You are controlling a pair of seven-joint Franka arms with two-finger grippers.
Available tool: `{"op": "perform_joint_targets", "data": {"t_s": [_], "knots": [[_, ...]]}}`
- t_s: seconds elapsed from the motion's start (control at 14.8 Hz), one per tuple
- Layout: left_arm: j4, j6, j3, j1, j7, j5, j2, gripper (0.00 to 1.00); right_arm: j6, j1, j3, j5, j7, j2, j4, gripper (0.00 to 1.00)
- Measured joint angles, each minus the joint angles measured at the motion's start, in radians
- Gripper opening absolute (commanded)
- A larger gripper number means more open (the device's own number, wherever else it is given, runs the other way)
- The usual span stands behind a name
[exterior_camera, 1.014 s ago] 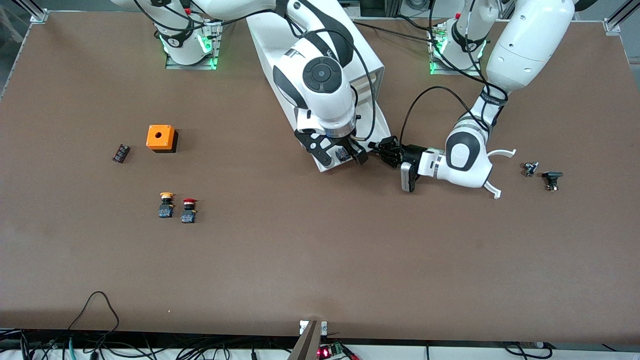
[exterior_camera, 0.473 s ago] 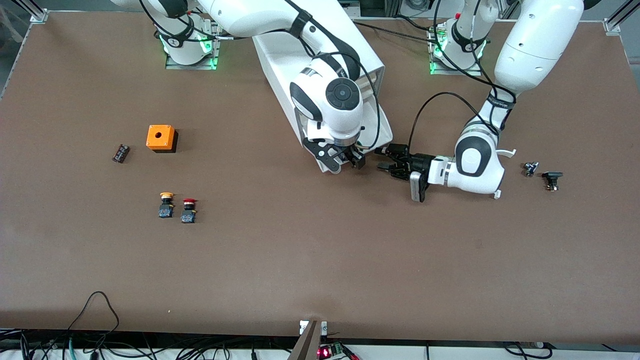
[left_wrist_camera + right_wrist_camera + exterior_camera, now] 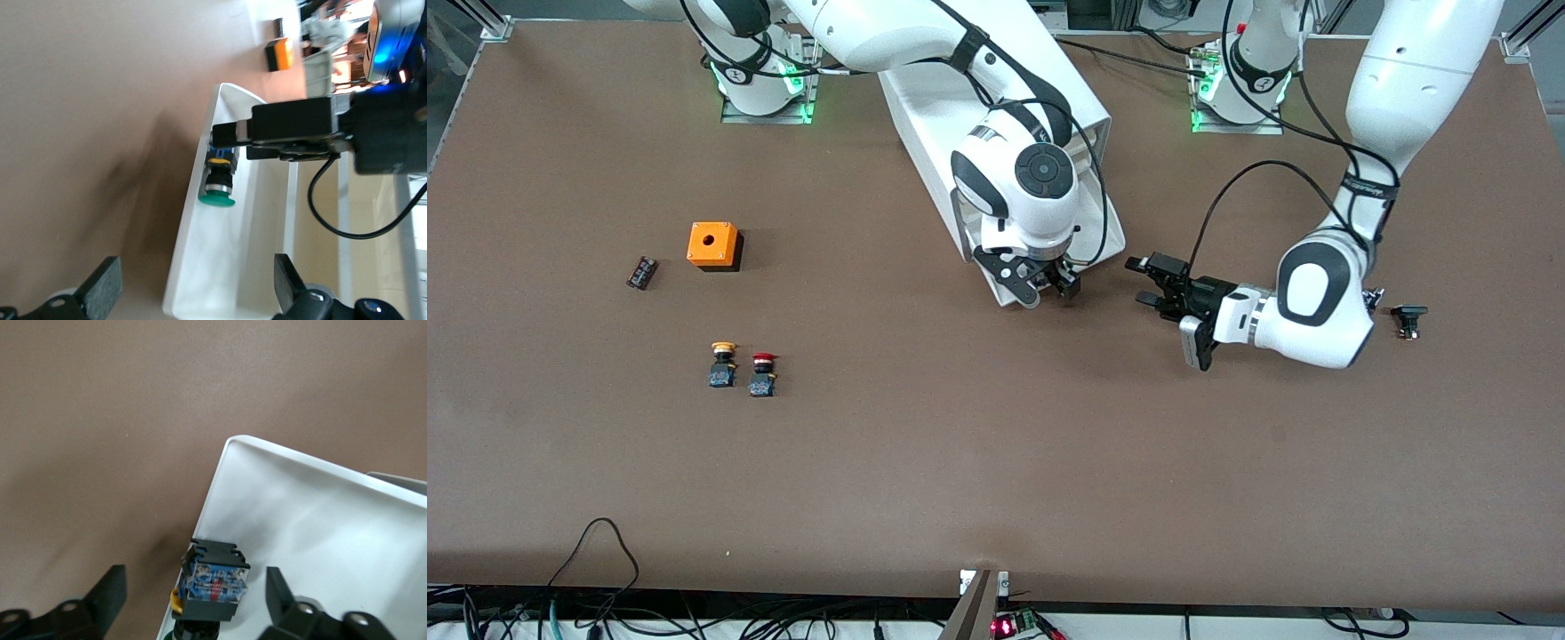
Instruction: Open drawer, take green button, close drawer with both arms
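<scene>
My right gripper hangs over the pulled-out drawer, fingers spread wide with nothing between them; in my right wrist view the button sits between and just below my fingertips, untouched. It lies on its side in the drawer, against the wall at the drawer's front corner, green cap pointing along that wall, blue and black body under my gripper. My left gripper hovers over bare table just beside the drawer, toward the left arm's end, fingers wide apart and empty. The drawer juts from the white cabinet. I can read no writing on the button or drawer.
</scene>
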Motion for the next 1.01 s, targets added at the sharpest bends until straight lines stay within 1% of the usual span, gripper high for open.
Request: {"op": "perform_joint_targets", "data": {"t_s": [0.14,0.2,0.34,0.41,0.68,0.88,1.01], "knots": [[0.044,-0.032,-0.002,-0.001,-0.174,0.083,-0.040,1.00,0.000,0.005,0.000,-0.003,0.000,0.000,0.000,0.44],[0.062,-0.049,-0.005,-0.002,-0.261,0.123,-0.060,1.00,0.000,0.008,0.000,-0.003,0.000,0.001,-0.002,0.38],[0.101,-0.085,-0.012,-0.007,-0.418,0.211,-0.092,1.00,0.000,0.010,0.000,-0.003,0.000,0.001,-0.004,0.09],[0.121,-0.103,-0.014,-0.011,-0.488,0.254,-0.103,1.00,0.000,0.010,0.000,-0.003,0.000,0.000,-0.004,0.00],[0.206,-0.156,-0.023,-0.033,-0.745,0.433,-0.130,1.00,0.000,0.010,0.000,-0.003,0.000,-0.002,-0.001,0.00],[0.249,-0.160,-0.026,-0.091,-0.952,0.612,-0.154,1.00,-0.003,0.007,-0.005,-0.003,-0.001,-0.010,0.007,0.00],[0.263,-0.152,-0.027,-0.132,-1.111,0.705,-0.162,1.00,-0.030,-0.003,-0.008,-0.003,-0.015,-0.024,0.020,0.00]]}}
